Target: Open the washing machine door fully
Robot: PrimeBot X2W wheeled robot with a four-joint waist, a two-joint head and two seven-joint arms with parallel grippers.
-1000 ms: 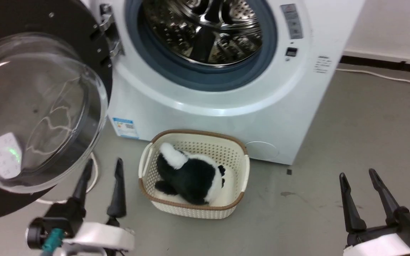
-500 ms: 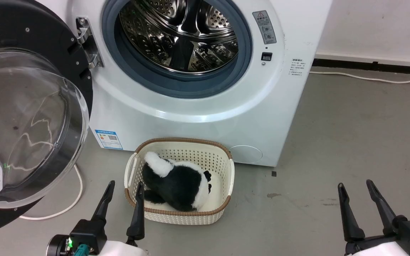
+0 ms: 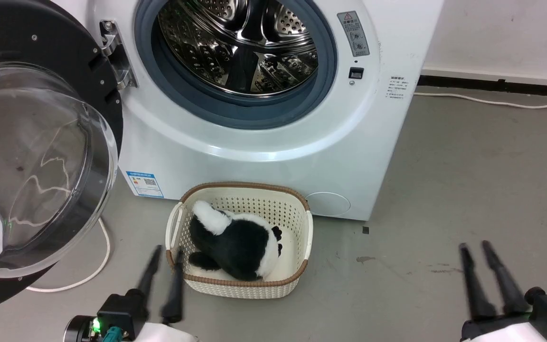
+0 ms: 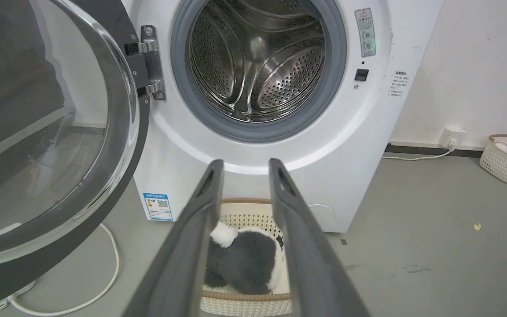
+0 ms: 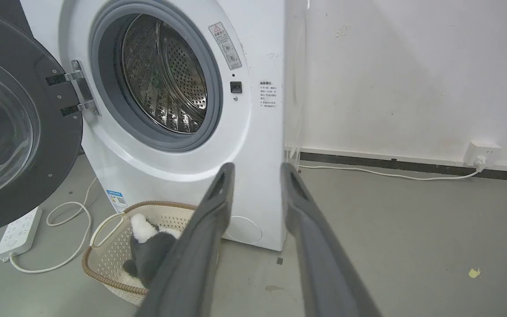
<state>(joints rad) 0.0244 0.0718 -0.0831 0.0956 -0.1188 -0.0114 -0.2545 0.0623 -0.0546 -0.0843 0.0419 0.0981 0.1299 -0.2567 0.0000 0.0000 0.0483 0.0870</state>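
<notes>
A: What is the biggest thing here?

B: The grey floor (image 3: 444,190) is stretching all around. A white washing machine (image 3: 264,156) is standing on it, next to a white wall (image 3: 492,33).

A: Where is the washing machine door?

B: The washing machine door (image 3: 17,28) is hanging out to the left of the machine, swung wide away from its front. Its black ring is holding a clear glass bowl (image 3: 31,166) that is bulging toward us. A metal hinge (image 3: 114,57) is joining the door to the machine.

A: What is showing in the middle of the machine?

B: The shiny steel drum (image 3: 240,42) is showing, with a grey ring (image 3: 254,111) going around it.

A: What is sitting in front?

B: A cream basket (image 3: 245,185) with a brown rim is sitting on the floor, just in front of the machine. A black and white plush toy (image 3: 235,242) is lying in it.

A: What are the grippers doing?

B: The left gripper (image 3: 167,250) is hovering low, near the basket's left side and apart from the door. Its two dark fingers (image 4: 192,246) are standing apart with a gap, pinching nothing. The right gripper (image 3: 474,245) is hovering over the floor, well apart from the machine. It is spread the same way and is holding nothing.

A: Is anything little lying around?

B: A white cord (image 3: 105,247) is curling on the floor under the door. A small blue and white sticker (image 3: 144,184) is sticking to the machine's lower left corner.
</notes>
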